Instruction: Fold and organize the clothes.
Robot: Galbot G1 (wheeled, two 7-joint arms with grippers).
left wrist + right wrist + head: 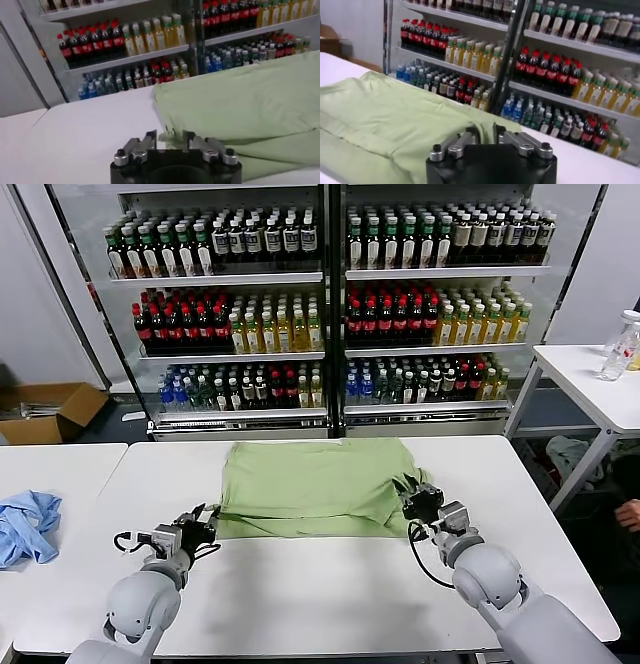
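Behind the table, two glass-door coolers hold rows of drink bottles, and an open cardboard box sits on the floor, its inside hard to see. The green shirt lies folded near the table's far edge, its print hidden. The left gripper and right gripper sit at its front corners, jaws a little apart, holding nothing; a blue cloth lies on the next table.
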